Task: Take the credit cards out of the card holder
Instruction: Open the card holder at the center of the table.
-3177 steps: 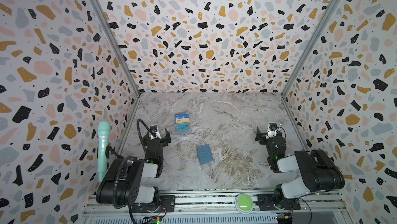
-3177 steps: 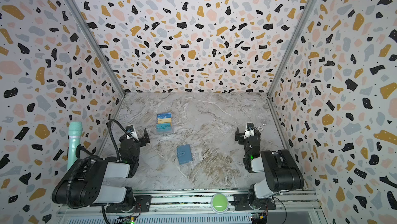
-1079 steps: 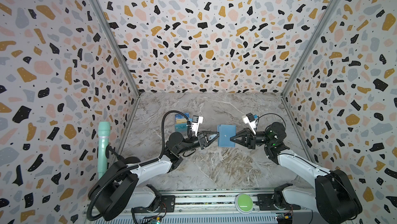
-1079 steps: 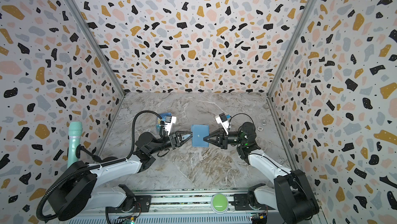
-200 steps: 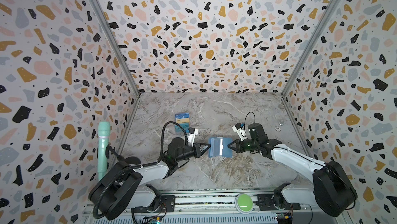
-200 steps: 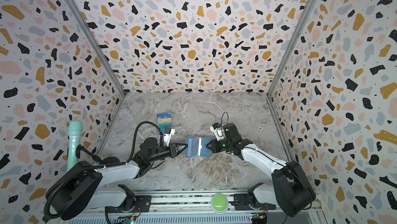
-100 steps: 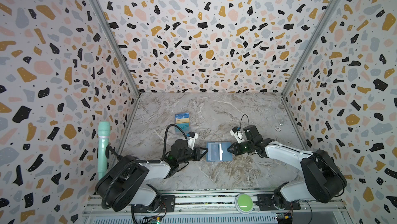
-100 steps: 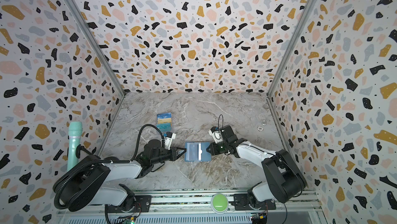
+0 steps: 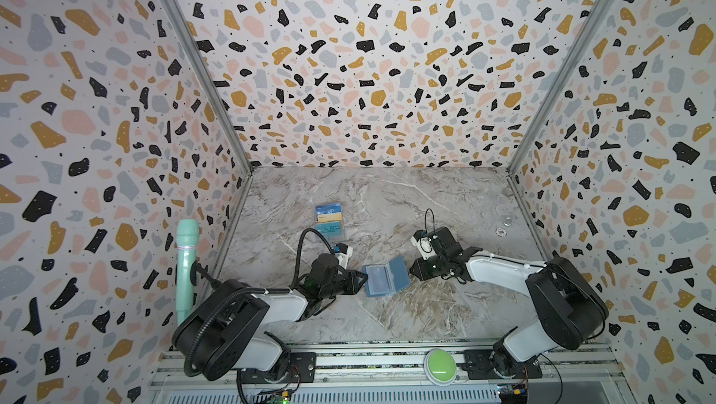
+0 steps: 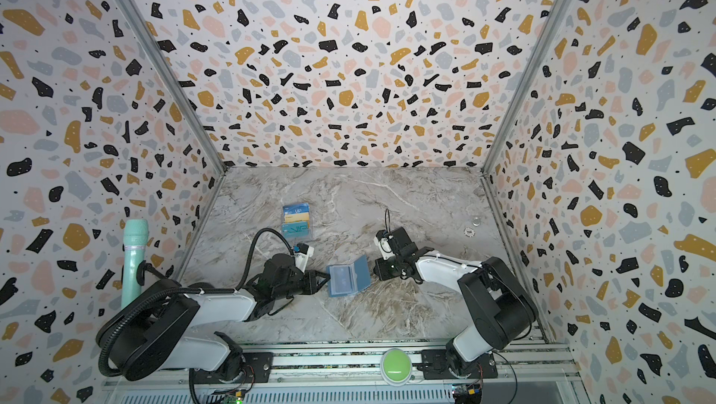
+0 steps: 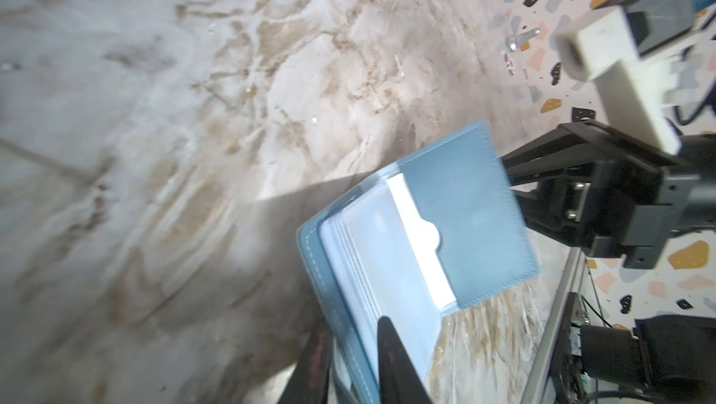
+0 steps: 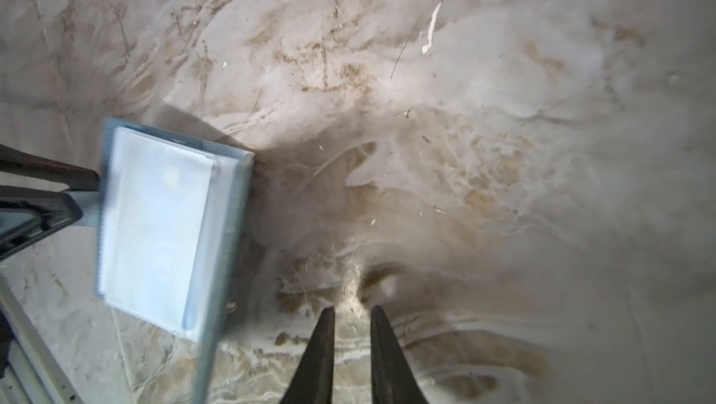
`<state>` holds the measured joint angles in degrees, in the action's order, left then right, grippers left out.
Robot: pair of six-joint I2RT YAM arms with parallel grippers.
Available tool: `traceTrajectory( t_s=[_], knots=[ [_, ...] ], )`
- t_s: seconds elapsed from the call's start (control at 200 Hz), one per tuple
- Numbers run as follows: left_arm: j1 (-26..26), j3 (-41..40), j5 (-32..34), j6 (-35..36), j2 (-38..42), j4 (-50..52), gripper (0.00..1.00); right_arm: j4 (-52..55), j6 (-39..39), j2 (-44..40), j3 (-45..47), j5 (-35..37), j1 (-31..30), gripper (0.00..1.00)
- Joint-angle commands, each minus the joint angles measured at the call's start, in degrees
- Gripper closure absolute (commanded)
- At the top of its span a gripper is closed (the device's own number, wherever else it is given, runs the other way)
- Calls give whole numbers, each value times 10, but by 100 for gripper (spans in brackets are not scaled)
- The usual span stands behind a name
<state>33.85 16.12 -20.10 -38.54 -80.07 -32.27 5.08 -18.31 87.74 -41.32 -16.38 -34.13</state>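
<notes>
The dusty-blue card holder (image 9: 385, 280) (image 10: 346, 280) lies opened like a booklet on the marble table (image 9: 387, 204), its right cover tilted up. Clear sleeves (image 12: 155, 223) face up, and a pale credit card (image 12: 169, 174) shows faintly through the top one. A white edge (image 11: 422, 243) sticks out of the cover's pocket. My left gripper (image 9: 363, 279) (image 11: 350, 324) straddles the holder's left edge, jaws a little apart. My right gripper (image 9: 413, 270) (image 12: 350, 311) is barely open and empty, just right of the raised cover, not touching it.
A clear case of stacked VIP cards (image 9: 329, 222) lies behind the left arm. Two small round bits (image 9: 503, 227) sit near the right wall. A mint-green cylinder (image 9: 187, 266) stands at the left wall and a green button (image 9: 440, 366) on the front rail.
The holder came down toward the front, from between both grippers onto the table. The right gripper let go of the right cover. Both pairs of jaws just began to open again.
</notes>
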Motion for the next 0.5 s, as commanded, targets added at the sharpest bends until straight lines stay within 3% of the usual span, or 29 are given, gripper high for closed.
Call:
traceTrajectory(
  t_s=[0.0,0.25,0.375,0.496],
  knots=[
    [-2,10,24,26,9,31,72,28,10,-28,-28,45,-17,80],
    [-2,28,82,43,72,113,69,87,9,-89,-83,102,-60,77],
    [-2,38,79,67,119,139,69,92,13,-105,-111,71,-87,68],
    [-2,41,42,89,135,130,69,74,-1,-98,-126,29,-110,66]
  ],
)
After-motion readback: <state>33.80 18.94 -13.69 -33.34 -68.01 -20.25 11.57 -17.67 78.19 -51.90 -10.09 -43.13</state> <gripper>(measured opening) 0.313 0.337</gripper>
